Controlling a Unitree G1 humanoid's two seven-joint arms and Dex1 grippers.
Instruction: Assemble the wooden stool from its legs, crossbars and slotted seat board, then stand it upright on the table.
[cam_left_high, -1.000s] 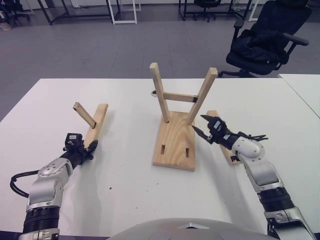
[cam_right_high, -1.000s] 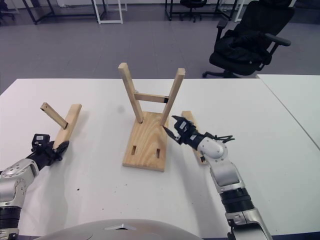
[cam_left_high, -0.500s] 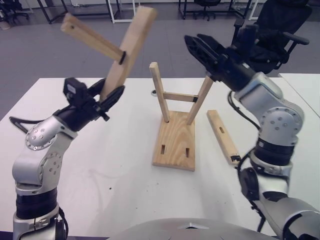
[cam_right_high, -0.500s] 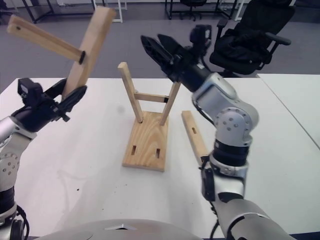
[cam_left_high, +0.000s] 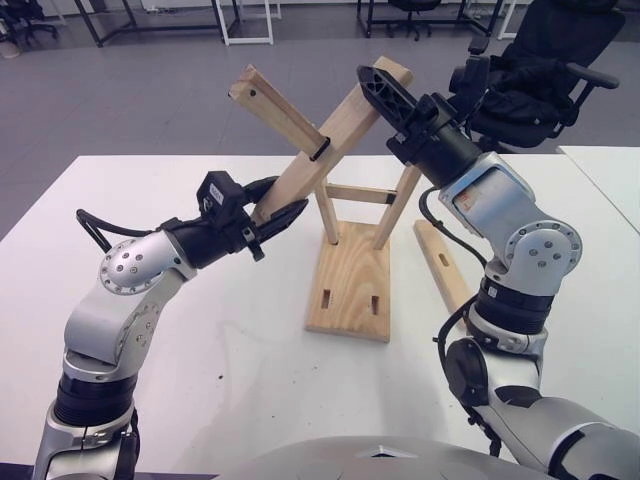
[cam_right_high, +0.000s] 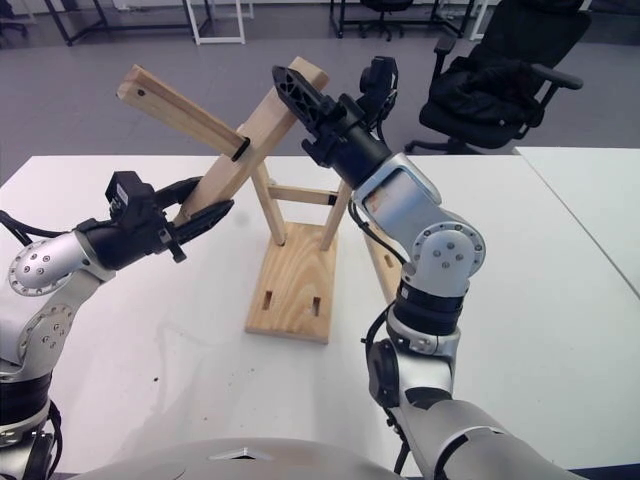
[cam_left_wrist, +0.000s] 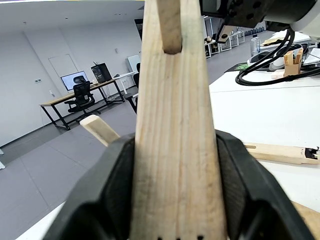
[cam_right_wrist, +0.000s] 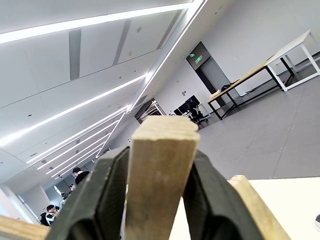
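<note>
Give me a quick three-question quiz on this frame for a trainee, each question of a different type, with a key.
1. True or false: the left gripper and the right gripper are both shut on the same raised leg.
2. Multiple choice: where does the loose leg lie on the table?
A) on the robot's right of the seat board
B) on the robot's left of it
C) on top of it
3. Fill in: ___ legs stand slotted in the seat board.

Key: 1 true; 2 A; 3 two.
</note>
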